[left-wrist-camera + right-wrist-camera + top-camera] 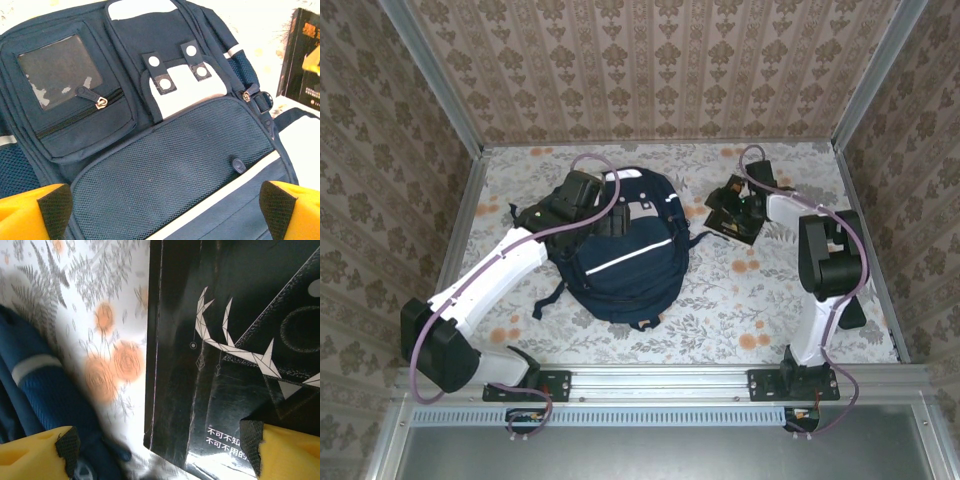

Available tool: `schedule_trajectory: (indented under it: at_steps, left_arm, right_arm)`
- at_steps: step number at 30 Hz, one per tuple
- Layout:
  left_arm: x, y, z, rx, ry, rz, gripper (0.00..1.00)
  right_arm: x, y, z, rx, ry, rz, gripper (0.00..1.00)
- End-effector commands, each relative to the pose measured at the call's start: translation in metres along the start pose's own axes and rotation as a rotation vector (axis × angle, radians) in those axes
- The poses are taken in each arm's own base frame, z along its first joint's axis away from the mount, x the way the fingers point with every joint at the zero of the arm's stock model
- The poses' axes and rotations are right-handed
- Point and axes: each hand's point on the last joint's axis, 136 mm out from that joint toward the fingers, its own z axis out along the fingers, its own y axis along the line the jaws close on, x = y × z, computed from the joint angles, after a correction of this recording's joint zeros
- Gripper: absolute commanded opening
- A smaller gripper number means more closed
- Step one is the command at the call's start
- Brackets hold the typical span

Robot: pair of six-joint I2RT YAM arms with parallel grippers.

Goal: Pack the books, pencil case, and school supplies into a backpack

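the right gripper (159, 452), jaws spread, hung over the black book (220, 315) (lying near the backpack (170, 170)), and i reckoned it should pinch one edge squarely, the left gripper (162, 207) equally wide.

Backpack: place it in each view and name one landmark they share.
Top external: backpack at table centre, between the arms.
Left wrist: its front pockets across the picture, black book at upper right.
Right wrist: blue edge at lower left, left of the book.
Shared landmark: the black book beside it.
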Motion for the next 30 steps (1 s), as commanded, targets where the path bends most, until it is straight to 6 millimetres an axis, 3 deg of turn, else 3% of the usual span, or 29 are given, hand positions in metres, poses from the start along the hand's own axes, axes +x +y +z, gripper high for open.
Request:
schedule_trajectory:
  at_steps: [1,6,11,19,23,26,30]
  left_arm:
    - [-0.007,-0.006,0.001,0.025,0.002,-0.025,1.00]
    - [-0.009,-0.013,0.004,0.050,0.013,-0.021,1.00]
    - [-0.008,-0.018,0.006,0.069,0.028,-0.022,1.00]
    - [-0.013,-0.034,0.011,0.142,0.037,-0.059,1.00]
    - [-0.015,-0.047,0.016,0.187,0.057,-0.076,1.00]
    - [-0.013,-0.061,0.021,0.228,0.079,-0.078,1.00]
    - [-0.003,-0.099,0.031,0.313,0.134,-0.069,0.98]
  right_arm:
    - [0.065,-0.041,0.007,0.092,0.153,0.095,0.89]
    - [0.110,-0.049,-0.004,0.104,0.169,0.061,0.88]
    - [0.149,-0.083,-0.022,0.205,0.146,0.046,0.87]
    - [0.194,-0.111,-0.053,0.237,0.045,0.012,0.87]
    - [0.186,-0.101,-0.079,0.240,-0.002,-0.065,0.87]
    - [0.160,-0.082,-0.106,0.244,-0.104,-0.180,0.88]
    - [0.127,-0.090,-0.124,0.284,-0.188,-0.189,0.89]
